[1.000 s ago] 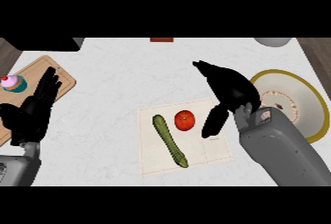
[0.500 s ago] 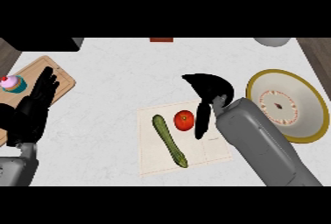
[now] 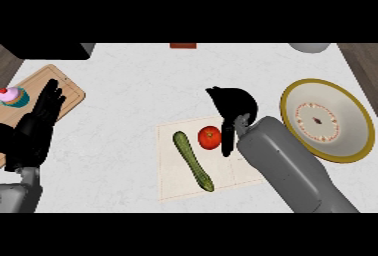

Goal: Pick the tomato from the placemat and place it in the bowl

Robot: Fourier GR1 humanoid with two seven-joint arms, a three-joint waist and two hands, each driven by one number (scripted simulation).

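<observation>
**Right robot hand parked right next to the tomato, nothing grabbed yet**

So the tomato [image 3: 210, 137] is sitting on the far part of the placemat [image 3: 177, 187], roughly mid-tabletop [image 3: 133, 80]. The right robot hand [image 3: 235, 102] is just to the right and a bit to the far side of it. The palm is hunched over the mat's far edge, with dark fingers [image 3: 228, 142] hanging down along the tomato's right flank. It's touching or as good as, I can't tell which. The fingers aren't wrapped round anything, so I'd call that hand spread and empty, with the grasp not yet made.

The key bit for the next move is that the tomato lies to the left of those fingers. My guess is the hand has to come left and over before closing. The tomato is round, so there's no long axis to fuss over. The cucumber [image 3: 193, 161] is the thing to watch. It lies just left of the tomato, long axis running near-to-far with a slight slant, so there isn't much room on that side.

The bowl [image 3: 286, 107] is off to the right, past the right forearm [image 3: 284, 170].

The left robot hand [image 3: 35, 132] rests flat-fingered at the left edge, near the cutting board [image 3: 70, 92] and cupcake [image 3: 12, 96], well apart from all this. It's clearly the right one's job.
</observation>
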